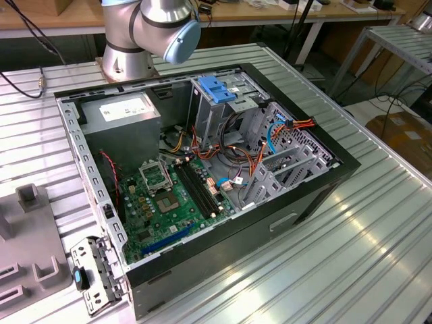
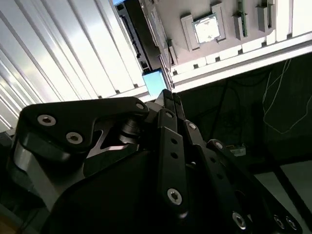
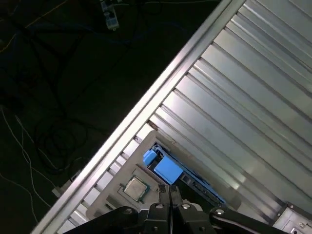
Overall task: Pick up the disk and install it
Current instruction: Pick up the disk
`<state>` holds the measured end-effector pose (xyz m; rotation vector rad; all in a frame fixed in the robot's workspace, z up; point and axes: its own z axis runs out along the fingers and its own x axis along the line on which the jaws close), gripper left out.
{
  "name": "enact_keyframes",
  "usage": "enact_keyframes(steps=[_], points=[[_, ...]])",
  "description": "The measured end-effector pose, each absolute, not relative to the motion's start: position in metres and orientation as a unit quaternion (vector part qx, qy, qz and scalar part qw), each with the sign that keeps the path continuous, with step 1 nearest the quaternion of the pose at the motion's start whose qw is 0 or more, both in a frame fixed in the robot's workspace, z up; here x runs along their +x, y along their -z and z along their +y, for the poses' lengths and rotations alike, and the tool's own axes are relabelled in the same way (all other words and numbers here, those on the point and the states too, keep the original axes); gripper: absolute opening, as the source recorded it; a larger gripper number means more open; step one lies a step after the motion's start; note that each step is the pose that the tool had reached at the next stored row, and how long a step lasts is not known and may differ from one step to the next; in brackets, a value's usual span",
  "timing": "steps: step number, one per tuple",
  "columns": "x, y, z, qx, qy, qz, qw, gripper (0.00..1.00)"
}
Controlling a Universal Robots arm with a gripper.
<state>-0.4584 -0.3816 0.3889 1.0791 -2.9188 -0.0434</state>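
The disk (image 1: 99, 273) stands on its edge in a grey fixture near the table's edge, outside the exterior view, beside the open computer case (image 1: 202, 169). Its dark edge shows, with a blue rail on one side. In both wrist views I look down on it from high above: a thin dark edge with a blue plastic end (image 3: 166, 169) (image 2: 155, 83). My gripper (image 3: 170, 192) (image 2: 168, 96) hangs well above the disk, its black fingers pressed together with nothing between them.
Inside the case are a green motherboard (image 1: 165, 196), a grey box with a white sticker (image 1: 125, 111), a metal cage with a blue top (image 1: 217, 91) and loose cables. The grey fixture (image 1: 30, 243) holding the disk also holds a processor chip (image 3: 135, 187). The ribbed table's edge (image 3: 146, 105) runs close by.
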Motion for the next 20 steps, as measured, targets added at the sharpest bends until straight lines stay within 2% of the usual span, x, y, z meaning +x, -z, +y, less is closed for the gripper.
enact_keyframes(steps=[13,20], points=[[-0.4584,-0.3844,-0.3816,0.485,0.010,-0.874,0.014,0.15],[-0.4583,-0.3811,-0.3811,0.513,-0.003,-0.859,-0.003,0.15]])
